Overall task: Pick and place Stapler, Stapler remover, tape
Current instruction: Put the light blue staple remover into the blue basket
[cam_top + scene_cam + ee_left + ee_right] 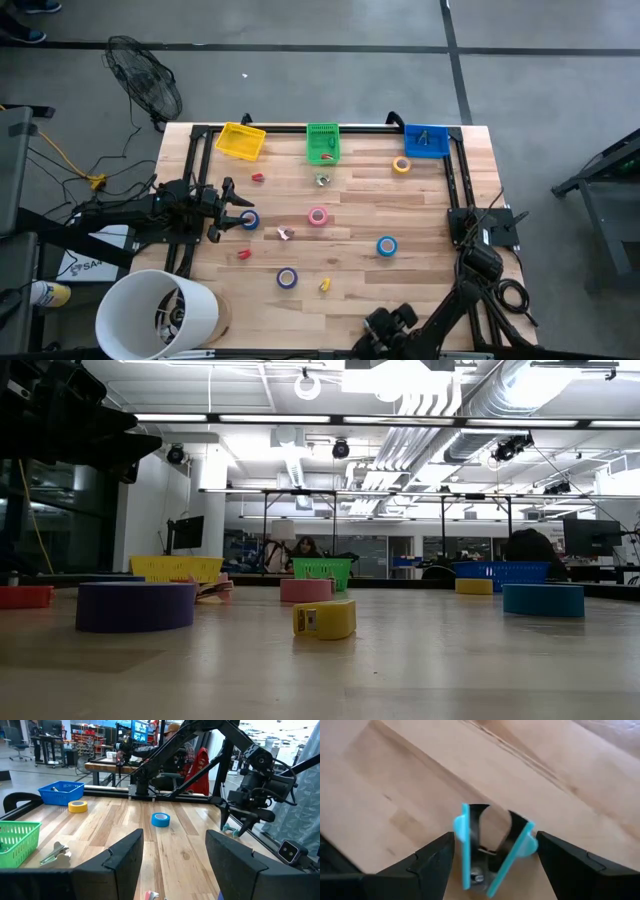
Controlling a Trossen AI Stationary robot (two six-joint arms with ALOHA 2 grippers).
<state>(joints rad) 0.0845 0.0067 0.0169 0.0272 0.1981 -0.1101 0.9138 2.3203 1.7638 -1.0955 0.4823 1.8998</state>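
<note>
My right gripper (495,840) is near the table's near right edge and points down. It is open around a staple remover (492,852) with cyan handles and metal jaws. The same gripper (239,826) also appears in the left wrist view. My left gripper (238,205) is open at the table's left side, with nothing between its fingers (174,837). A blue tape roll (248,220) lies flat just beside it. Pink (318,216), blue (386,245), purple (287,278) and yellow (401,165) rolls also lie flat on the wood. I cannot make out a stapler. My right gripper has the staple remover between its two open fingers, one on the outer side of each cyan handle (461,827) (527,842). The fingers come from above and point down. The remover is still down on the table, its spread end pointing away from the gripper.
Yellow (240,140), green (322,143) and blue (425,140) baskets stand along the far edge. A grey metal piece (322,180), small red pieces (257,177) (244,254), a pink-white scrap (283,233) and a yellow block (324,620) lie between the rolls. A white tub (160,315) overhangs the near left corner.
</note>
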